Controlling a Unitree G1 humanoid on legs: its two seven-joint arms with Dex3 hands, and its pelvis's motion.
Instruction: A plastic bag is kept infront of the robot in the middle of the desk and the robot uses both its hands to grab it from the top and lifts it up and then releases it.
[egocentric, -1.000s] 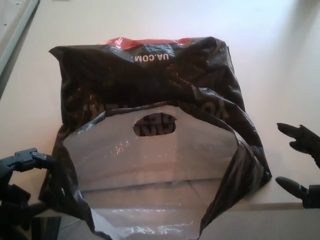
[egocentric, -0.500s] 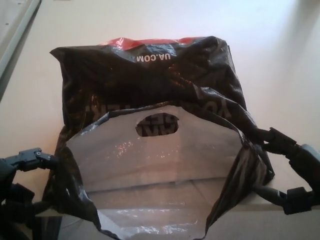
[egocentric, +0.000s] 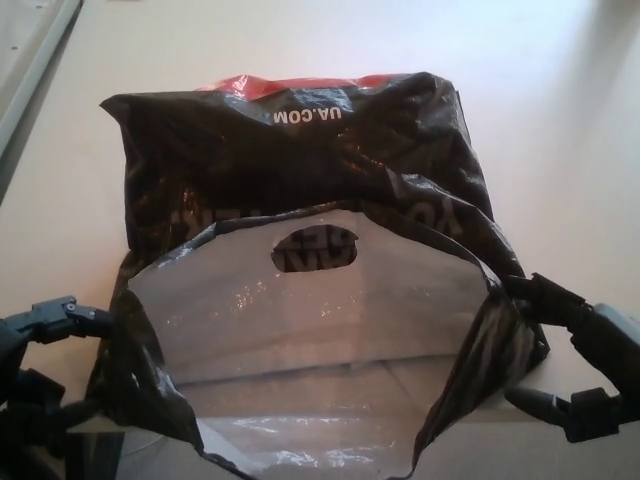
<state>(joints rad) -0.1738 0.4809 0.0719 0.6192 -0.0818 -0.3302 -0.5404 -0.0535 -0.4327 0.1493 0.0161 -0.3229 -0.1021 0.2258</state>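
A black plastic bag (egocentric: 300, 160) with white lettering and a red strip at its far end lies in the middle of the desk (egocentric: 560, 120). Its silver-lined mouth (egocentric: 310, 340) gapes toward me, with a handle cut-out (egocentric: 314, 248) in the far flap. My left hand (egocentric: 40, 370) sits at the bag's near left edge, one finger (egocentric: 65, 318) touching the rim, fingers apart. At the bag's near right edge is my right hand (egocentric: 580, 370), open. Its upper finger (egocentric: 545, 297) rests against the rim and its lower one (egocentric: 540, 403) is below, by the desk edge.
A grey rail or panel (egocentric: 30, 60) runs along the far left of the desk. The desk's front edge (egocentric: 520, 418) passes under the bag's mouth, which hangs over it slightly. Bare beige surface lies beyond and to the right of the bag.
My right hand has moved left from clear of the bag until its fingers bracket the right rim. The left hand and the bag have barely shifted.
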